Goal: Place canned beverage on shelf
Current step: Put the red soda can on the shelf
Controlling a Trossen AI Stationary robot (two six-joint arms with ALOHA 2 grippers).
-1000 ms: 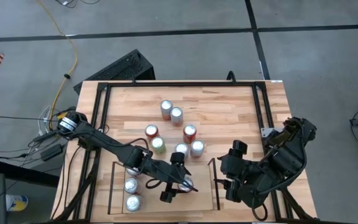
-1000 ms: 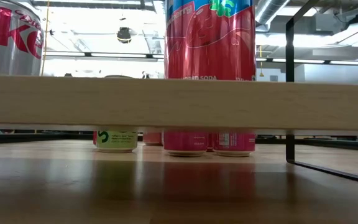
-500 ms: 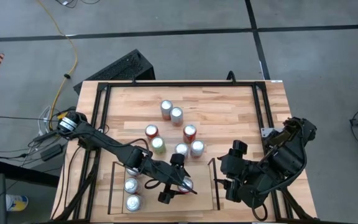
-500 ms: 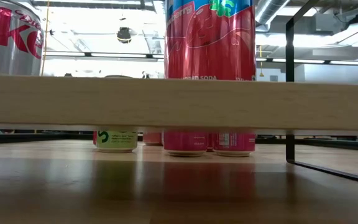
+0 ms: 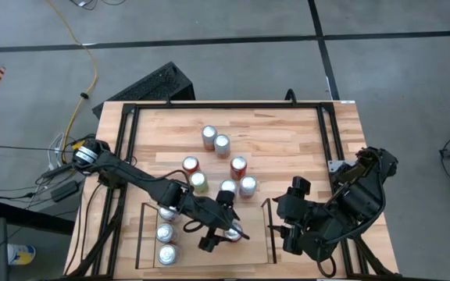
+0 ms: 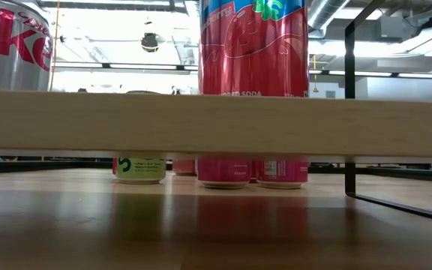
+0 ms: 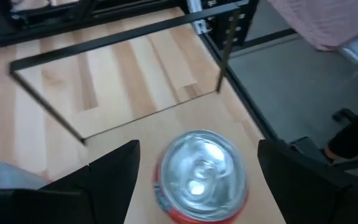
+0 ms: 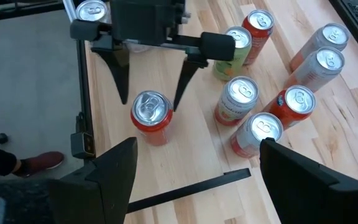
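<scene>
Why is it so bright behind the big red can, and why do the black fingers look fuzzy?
In the low view, ceiling lights behind the tall red soda can wash the background white. In the left wrist view, the left gripper sits very near the camera, so its dark fingers blur, and the silver can top shows glare.

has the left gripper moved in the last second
No. In the high view the left gripper has stayed in the same spot, measured against the shelf rails, open above the red can.
</scene>
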